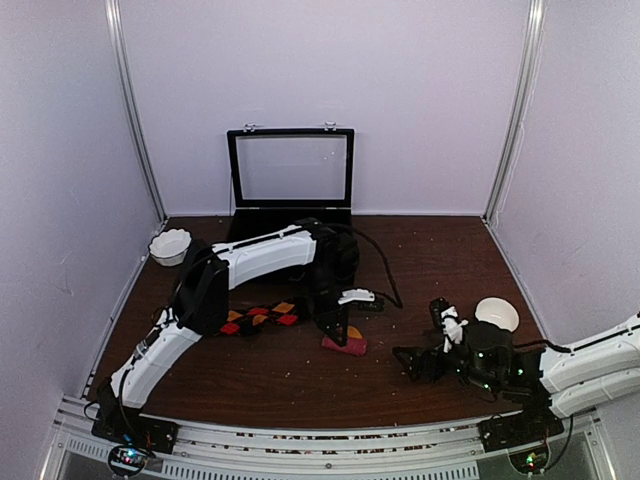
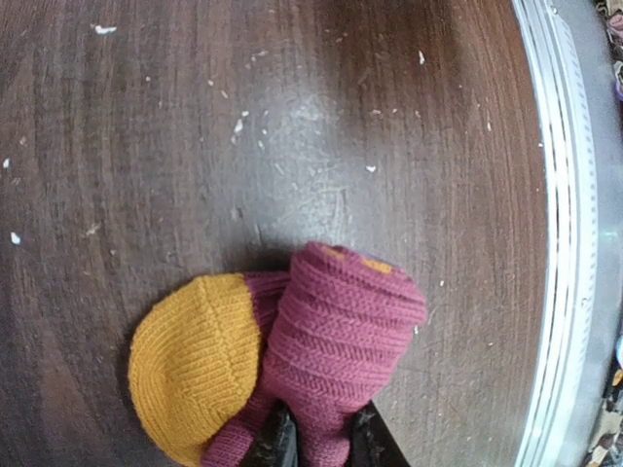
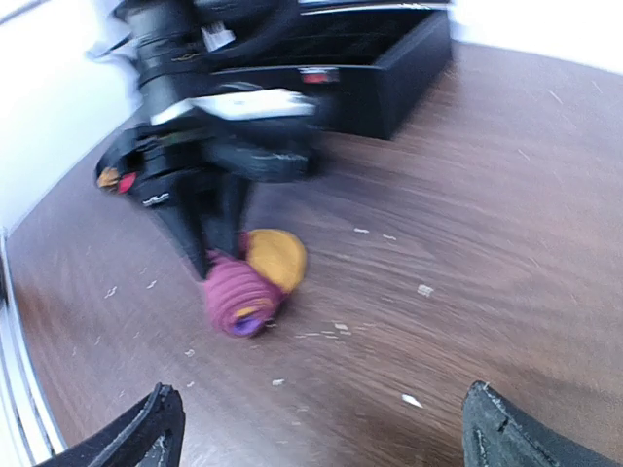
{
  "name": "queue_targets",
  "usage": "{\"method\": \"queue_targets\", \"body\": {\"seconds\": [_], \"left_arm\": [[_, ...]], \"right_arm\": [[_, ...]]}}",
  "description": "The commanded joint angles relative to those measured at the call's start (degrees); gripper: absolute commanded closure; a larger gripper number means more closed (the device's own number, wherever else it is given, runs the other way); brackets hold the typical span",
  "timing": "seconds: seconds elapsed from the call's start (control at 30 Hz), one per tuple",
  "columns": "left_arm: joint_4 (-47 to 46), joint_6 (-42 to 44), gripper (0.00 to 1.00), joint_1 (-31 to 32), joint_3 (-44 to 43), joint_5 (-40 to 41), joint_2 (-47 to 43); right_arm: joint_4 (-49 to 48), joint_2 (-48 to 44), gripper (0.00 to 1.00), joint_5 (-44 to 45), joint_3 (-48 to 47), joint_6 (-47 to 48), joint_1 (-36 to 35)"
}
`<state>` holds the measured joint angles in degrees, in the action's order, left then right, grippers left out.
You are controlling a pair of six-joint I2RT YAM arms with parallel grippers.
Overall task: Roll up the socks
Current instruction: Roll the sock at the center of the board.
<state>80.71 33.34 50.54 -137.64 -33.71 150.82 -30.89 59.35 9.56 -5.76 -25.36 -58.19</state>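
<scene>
Silver ribbed metal is laid as a rail [image 1: 300, 445] along the near edge of the desk [image 1: 450, 260], behind both tools. Dark brown wood grain is shown across the desk, and pale specks [image 2: 238, 125] are scattered over it.

The left tool [image 2: 321, 440] is closed to a narrow gap on the magenta sock [image 2: 341, 341], whose ribbed fabric is wound into a roll directly ahead of the fingertips, down at the desk surface. Its orange toe [image 2: 195, 360] bulges out beside the roll, and a purple patch [image 3: 238, 326] is seen at the roll's end. The argyle sock [image 1: 262, 317], black with red and orange diamonds, is laid flat on the desk near this tool, on its left side, and is partly covered by the left arm [image 1: 250, 258].

The right tool [image 3: 331, 433] is spread wide, with nothing between its fingers, and is kept apart from both socks. A white bowl [image 1: 497, 313] is set just beyond it.

Farther off, a second, fluted white bowl [image 1: 170, 245] is placed at the back left of the desk. A black box [image 1: 290, 222] is set against the back wall, its lid [image 1: 290, 165] raised upright, with a clear pane. Pale lilac-white walls [image 1: 420, 90] are closed round three sides, with metal uprights [image 1: 135, 110] in the corners.

Small white lettering [image 3: 156, 199] on the left arm's black housing is too blurred to be read.
</scene>
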Motion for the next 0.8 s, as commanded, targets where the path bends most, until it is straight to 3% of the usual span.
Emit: {"method": "queue_targets", "body": {"seconds": [0.0, 0.2, 0.3, 0.43, 0.77], "left_arm": [[5.25, -4.72, 0.80, 0.63, 0.10, 4.25, 5.90], [5.54, -6.45, 0.80, 0.87, -1.27, 1.90, 7.49], [6.62, -6.28, 0.80, 0.79, -1.23, -0.56, 7.79], [8.87, -4.52, 0.80, 0.52, -0.69, -4.39, 7.79], [9.94, -2.55, 0.79, -0.27, -0.09, -6.36, 8.08]], "right_arm": [[3.84, 1.99, 0.03, 0.72, -5.08, 17.15, -5.91], [2.39, 10.20, 0.32, -3.70, -9.16, 35.86, -11.61], [7.83, 15.94, 0.45, -3.34, -16.42, 44.11, -11.61], [9.47, 22.98, 0.52, -4.53, -22.35, 52.02, -10.75], [13.38, 34.87, 0.62, -12.10, -30.29, 56.10, -6.95]]}}
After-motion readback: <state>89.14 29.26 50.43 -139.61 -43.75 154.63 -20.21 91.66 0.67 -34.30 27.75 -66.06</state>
